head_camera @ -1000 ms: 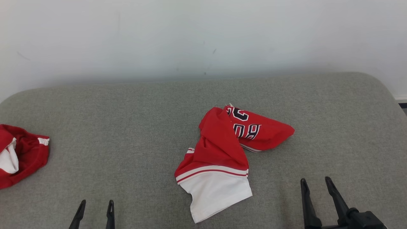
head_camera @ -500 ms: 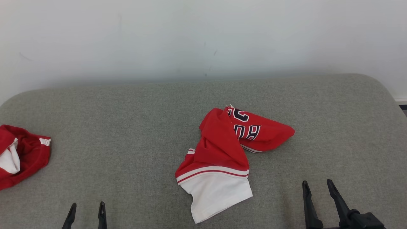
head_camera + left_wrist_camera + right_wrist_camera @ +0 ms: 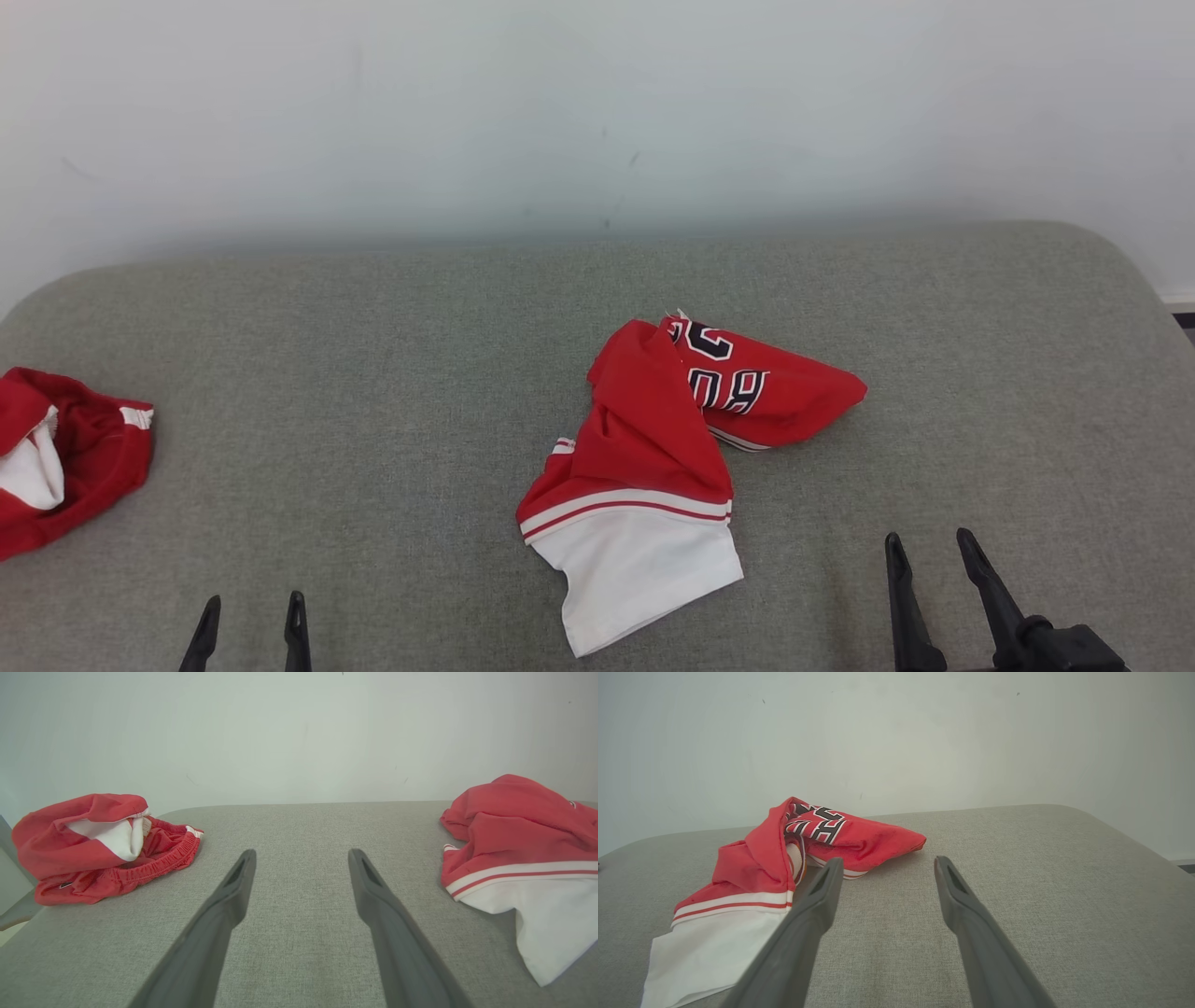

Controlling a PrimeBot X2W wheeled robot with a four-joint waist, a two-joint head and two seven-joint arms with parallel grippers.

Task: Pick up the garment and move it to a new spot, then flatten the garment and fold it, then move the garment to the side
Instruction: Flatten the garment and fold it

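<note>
The garment (image 3: pixel 653 448) is a crumpled red jersey with a white panel, striped trim and dark lettering, lying in the middle of the grey cushion (image 3: pixel 392 373). It also appears at the right in the left wrist view (image 3: pixel 518 849) and at the left in the right wrist view (image 3: pixel 784 868). My left gripper (image 3: pixel 250 607) stands open at the lower left, well apart from the garment (image 3: pixel 301 856). My right gripper (image 3: pixel 926 546) stands open at the lower right, empty, just right of the white panel (image 3: pixel 887 865).
A second red and white garment (image 3: pixel 56 467) lies bunched at the cushion's left edge, also seen in the left wrist view (image 3: pixel 93 844). A pale wall (image 3: pixel 597 112) rises behind the cushion. Bare grey fabric lies between the two garments.
The whole head view has shifted slightly, so the camera moved. My left gripper has drawn back toward the lower left; the right one has stayed still. The garment lies unchanged.
</note>
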